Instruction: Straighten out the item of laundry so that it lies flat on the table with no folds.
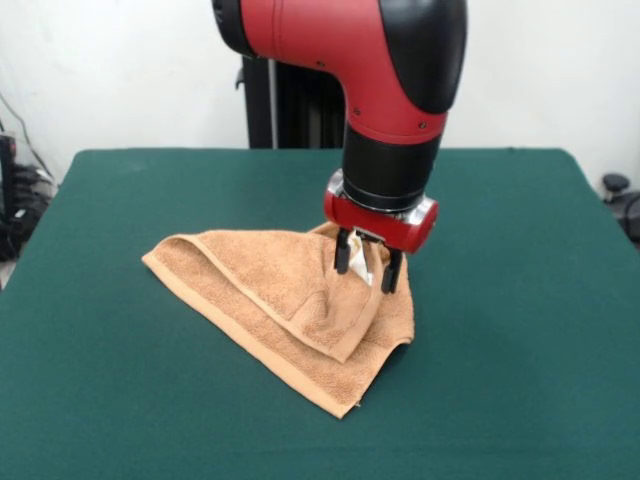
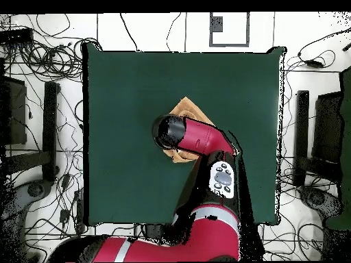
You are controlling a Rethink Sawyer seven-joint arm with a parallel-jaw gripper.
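One towel (image 1: 285, 310), orange-tan, lying crumpled just past the middle of the green table (image 1: 120, 400), doubled over into a rough triangle with one layer folded across another and a hemmed corner pointing toward the front camera. Directly above its right-hand part in the front view, the gripper (image 1: 367, 268), two dark fingers (image 1: 343, 252) pointing straight down from a red wrist, set wide apart and apparently straddling a raised ridge of cloth with something pale showing between them. Cloth not held, the top layer still to be lifted or dragged clear to open the fold out. Still far from flat: several folds left, the lower layer mostly covered. Hard to confirm what lies between the open fingers, since the fingertips sink into the terry pile and the pale patch between them cannot be identified. Hidden behind the wrist: the far edge of the towel. From overhead, little of the towel (image 2: 184, 109) visible, only a tan corner above the arm's black wrist housing and a sliver below it; gripper itself entirely covered there by the arm. Table edges ringed by cables on a pale floor, a second black stand behind the arm in the front view.
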